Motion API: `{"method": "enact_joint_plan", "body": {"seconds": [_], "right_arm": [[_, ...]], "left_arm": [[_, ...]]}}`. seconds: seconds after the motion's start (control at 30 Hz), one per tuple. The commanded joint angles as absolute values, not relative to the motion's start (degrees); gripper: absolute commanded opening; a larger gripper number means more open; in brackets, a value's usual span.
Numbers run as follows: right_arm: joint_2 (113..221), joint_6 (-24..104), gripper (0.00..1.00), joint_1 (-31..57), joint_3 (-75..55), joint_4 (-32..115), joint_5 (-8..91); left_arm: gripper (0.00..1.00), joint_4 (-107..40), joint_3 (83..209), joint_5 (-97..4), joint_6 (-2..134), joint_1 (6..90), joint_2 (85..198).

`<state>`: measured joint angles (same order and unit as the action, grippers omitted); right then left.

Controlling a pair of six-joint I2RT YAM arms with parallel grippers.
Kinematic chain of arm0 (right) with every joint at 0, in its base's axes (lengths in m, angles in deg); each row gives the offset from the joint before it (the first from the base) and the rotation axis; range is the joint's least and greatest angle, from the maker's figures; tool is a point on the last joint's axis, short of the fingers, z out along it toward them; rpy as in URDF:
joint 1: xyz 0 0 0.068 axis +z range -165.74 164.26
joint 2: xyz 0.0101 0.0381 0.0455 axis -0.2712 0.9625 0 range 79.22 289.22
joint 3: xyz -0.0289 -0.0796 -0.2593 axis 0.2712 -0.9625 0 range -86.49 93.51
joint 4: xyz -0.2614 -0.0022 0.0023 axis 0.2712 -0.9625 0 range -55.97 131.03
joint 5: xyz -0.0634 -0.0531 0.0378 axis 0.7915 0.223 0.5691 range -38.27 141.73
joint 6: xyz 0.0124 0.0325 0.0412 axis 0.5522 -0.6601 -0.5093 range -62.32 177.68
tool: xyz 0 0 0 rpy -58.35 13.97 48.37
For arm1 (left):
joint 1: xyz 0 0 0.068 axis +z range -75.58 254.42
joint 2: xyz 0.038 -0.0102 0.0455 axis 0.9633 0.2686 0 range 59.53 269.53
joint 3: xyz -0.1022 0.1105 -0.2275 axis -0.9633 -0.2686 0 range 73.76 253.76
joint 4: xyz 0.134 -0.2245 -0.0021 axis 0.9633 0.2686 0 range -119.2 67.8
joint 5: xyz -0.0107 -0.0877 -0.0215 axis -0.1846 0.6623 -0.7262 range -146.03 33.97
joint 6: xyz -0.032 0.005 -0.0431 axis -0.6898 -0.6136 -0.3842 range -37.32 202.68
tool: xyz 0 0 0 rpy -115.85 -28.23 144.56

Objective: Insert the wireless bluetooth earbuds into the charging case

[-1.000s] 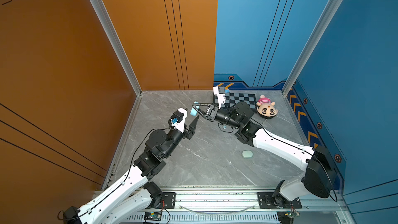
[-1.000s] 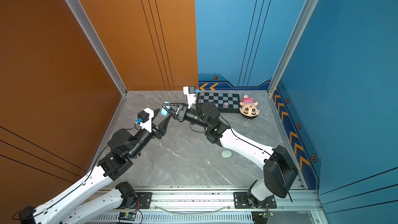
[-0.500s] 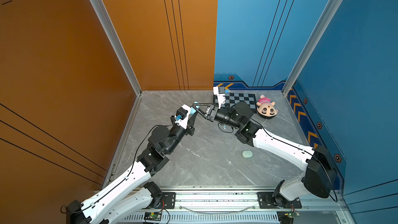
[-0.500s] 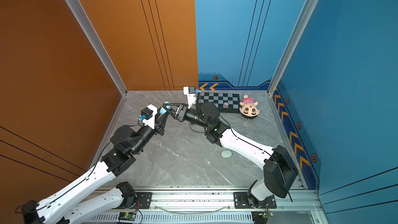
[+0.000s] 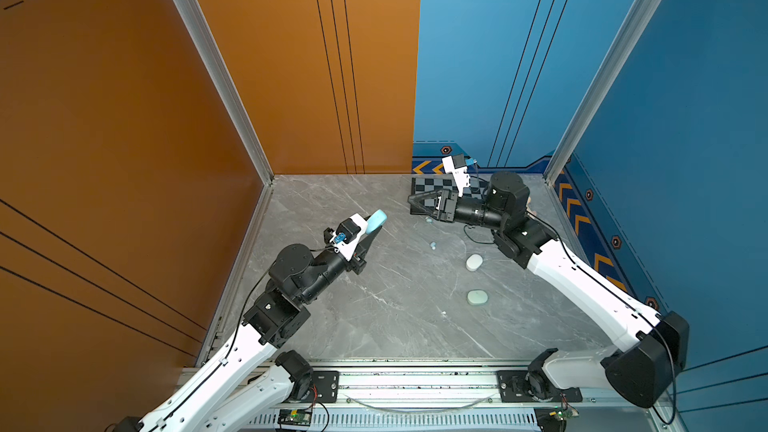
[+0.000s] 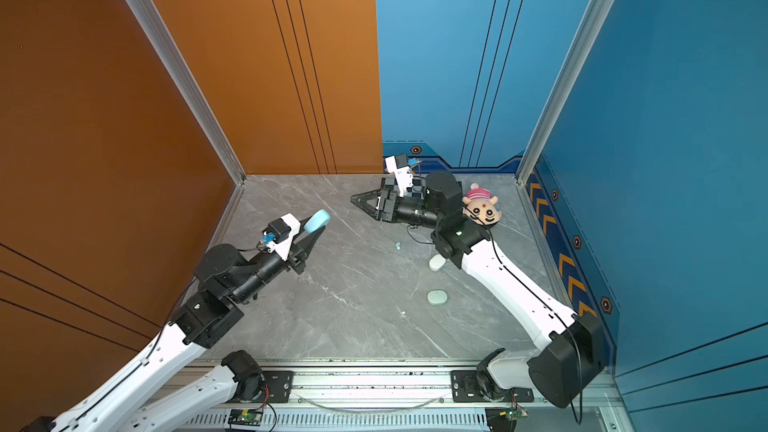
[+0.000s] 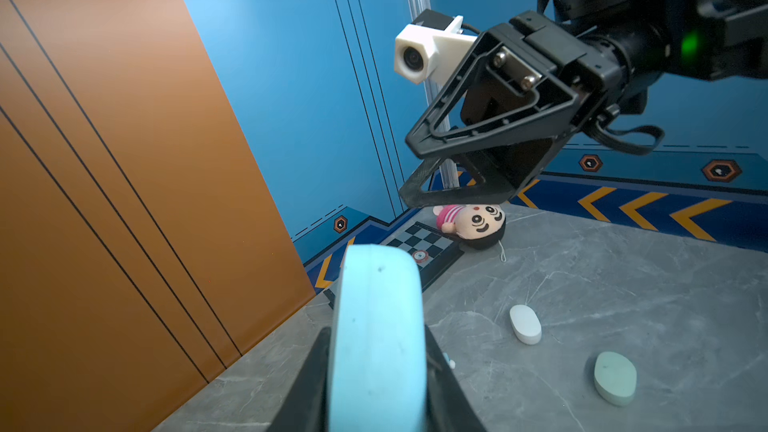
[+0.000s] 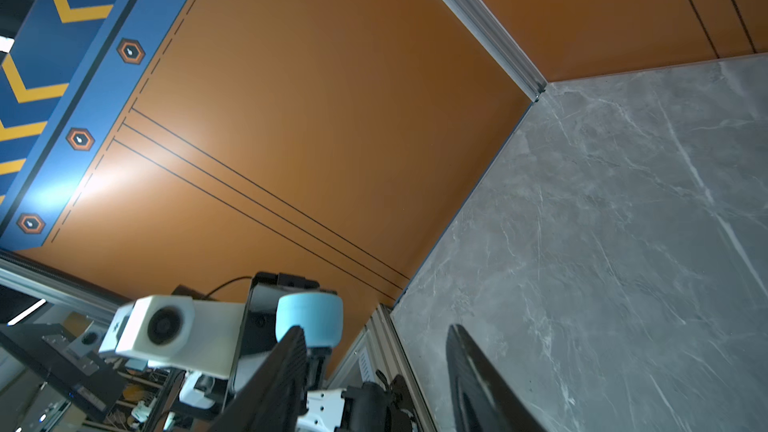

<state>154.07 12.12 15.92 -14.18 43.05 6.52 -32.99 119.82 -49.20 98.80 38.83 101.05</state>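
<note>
Find the earbuds (image 5: 433, 245) loose on the grey marble floor (image 5: 374, 317), near the white case (image 5: 473, 262), to its left and a little farther back: two tiny pale buds, touching or almost. Find one more pale blue bud (image 5: 428, 220) farther back again from the white case. Leave aside a white speck (image 5: 444, 312) in front of the white case, too small to name.

Expect almost no weight, a hard glossy shell and a rounded form, so slippery, ready to roll away or to shoot out from a strong pinch. Take hold across the widest part of the body, with the jaws low to the floor and closing gently. Cannot tell the direction of any stem from here.

Note the left gripper (image 7: 376, 371), well apart to the left of the white case and raised, clenched on the pale blue case (image 7: 378, 326), held edge-on, with the lid apparently closed. Probably need to open this lid first. Note the right gripper (image 7: 405, 171), raised behind the white case, with jaws apart and nothing between them, turned toward the pale blue case.

Count on a flat, smooth, hard floor, giving no help against sliding. Mind the mint green case (image 5: 477, 297) just in front of the white case, the plush toy (image 6: 480, 207) and the checkerboard mat (image 7: 411, 238) behind it, the orange wall (image 5: 124, 118) far to its left, the blue wall (image 5: 685, 160) to its right.
</note>
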Motion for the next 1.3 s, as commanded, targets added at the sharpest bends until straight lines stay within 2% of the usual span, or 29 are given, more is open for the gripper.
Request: {"method": "enact_joint_plan", "body": {"seconds": [0.0, 0.2, 0.47, 0.73, 1.27], "right_arm": [[148.70, 22.77, 0.60, 15.90, -16.08, 31.06, -3.24], [143.92, 27.97, 0.69, 17.68, -17.81, 29.52, -1.97], [146.74, 27.55, 0.71, 20.80, -15.68, 28.78, 2.70], [153.11, 24.82, 0.71, 22.22, -9.78, 29.13, 2.41], [157.37, 21.40, 0.58, 26.78, -8.98, 32.71, -1.40]], "left_arm": [[0.07, -23.54, 123.34, -37.98, 104.94, 40.06, 99.96], [0.08, -15.20, 127.03, -35.73, 110.15, 38.89, 100.39], [0.08, -14.42, 130.88, -37.43, 113.63, 36.78, 102.82], [0.07, -14.43, 131.35, -40.75, 116.05, 33.18, 104.29], [0.07, -15.04, 130.72, -43.77, 117.13, 31.40, 104.74]]}}
